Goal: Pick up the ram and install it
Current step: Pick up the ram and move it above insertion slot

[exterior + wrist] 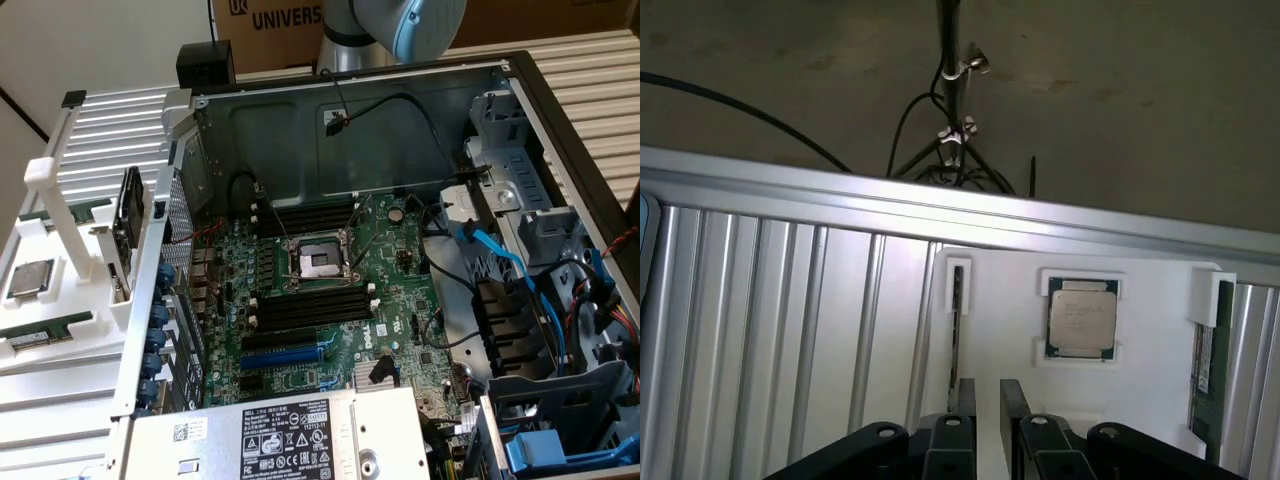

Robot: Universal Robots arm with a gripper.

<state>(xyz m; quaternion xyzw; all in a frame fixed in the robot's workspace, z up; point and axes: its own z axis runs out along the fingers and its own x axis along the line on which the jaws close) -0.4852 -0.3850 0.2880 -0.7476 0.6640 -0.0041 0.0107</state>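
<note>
In the wrist view, the tool (985, 415) is seen above a white holder (1015, 300), its two dark fingers (967, 400) slightly parted with a narrow gap between them; nothing is held in that gap, and the white surface is visible through it. The ram (1203, 370), a narrow green board, is seated at the holder's edge, with the processor chip (1082, 318) to its left. In the exterior view, the ram (48, 332) is seen standing on its long edge in the holder on the ribbed bench (60, 420), just beside the processor chip (30, 278) and to the exterior view's left of the open computer case (350, 110). Inside the case, long black slots (305, 310) on the motherboard (300, 360) are seen without boards.
</note>
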